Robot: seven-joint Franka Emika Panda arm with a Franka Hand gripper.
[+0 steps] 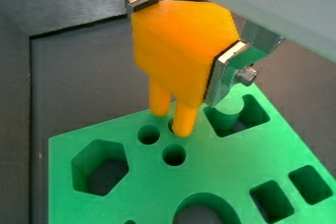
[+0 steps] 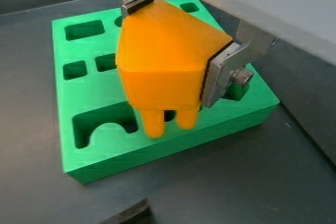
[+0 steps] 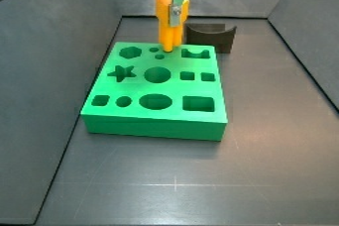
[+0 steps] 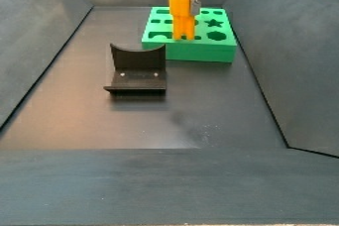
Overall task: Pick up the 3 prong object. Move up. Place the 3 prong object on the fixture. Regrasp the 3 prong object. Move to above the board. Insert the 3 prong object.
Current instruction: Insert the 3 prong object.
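Observation:
The orange 3 prong object hangs upright with its prongs pointing down, held between the silver fingers of my gripper, which is shut on it. The 3 prong object sits just above the green board, its prong tips close to the round holes near the board's far edge. In both side views the 3 prong object stands over the board. The dark fixture stands empty on the floor beside the board.
Dark walls enclose the grey floor on all sides. The board has star, hexagon, round and square cut-outs across its top.

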